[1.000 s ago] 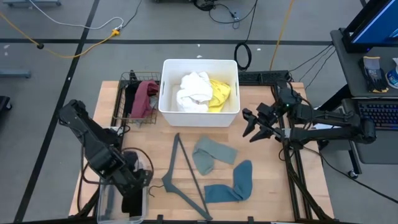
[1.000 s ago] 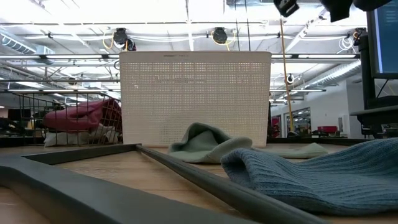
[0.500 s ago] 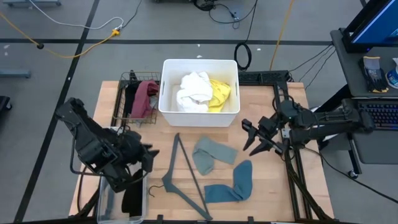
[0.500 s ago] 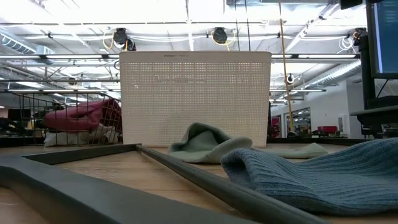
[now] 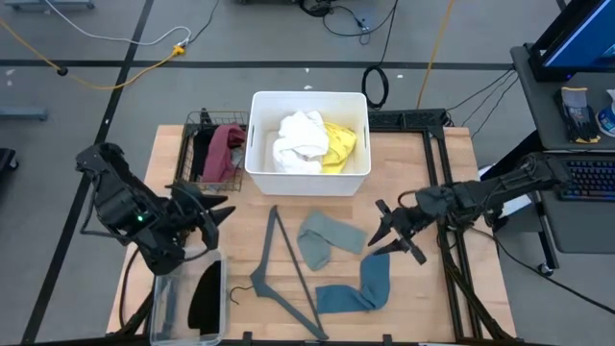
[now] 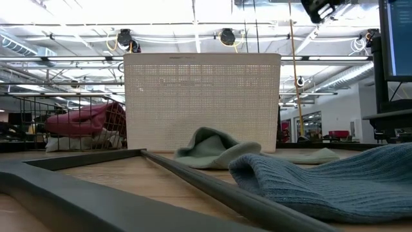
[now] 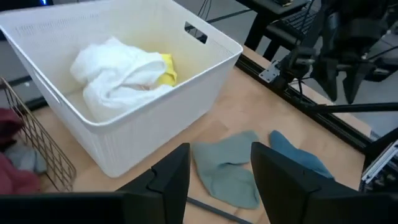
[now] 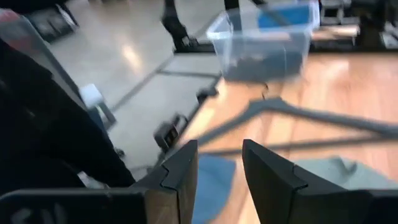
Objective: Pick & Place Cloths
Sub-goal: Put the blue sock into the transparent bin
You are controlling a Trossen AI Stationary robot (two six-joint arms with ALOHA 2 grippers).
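Observation:
A sage-green cloth (image 5: 327,238) and a teal cloth (image 5: 360,286) lie flat on the wooden table, next to a grey hanger (image 5: 283,274). White (image 5: 300,139) and yellow (image 5: 341,144) cloths lie in the white bin (image 5: 309,95). A maroon cloth (image 5: 226,149) is in the wire basket (image 5: 197,120). A black cloth (image 5: 204,293) lies in the clear box (image 5: 168,298). My left gripper (image 5: 219,210) hangs open above the table's left part, beyond the box, with nothing between its fingers (image 7: 180,168). My right gripper (image 5: 378,231) is open and holds nothing, just right of the sage-green cloth and above the teal cloth's far end.
The white bin stands at the table's far middle, with the wire basket to its left. The clear box sits at the near left corner. A dark metal frame (image 5: 447,192) runs along the table's right side. The hanger lies between the box and the two loose cloths.
My left gripper has risen from above the clear box and gone toward the far edge, tipping from pointing down to nearly level; the black cloth stays in the box. My right gripper has swung toward the near edge, to beside the sage-green cloth and over the teal one.

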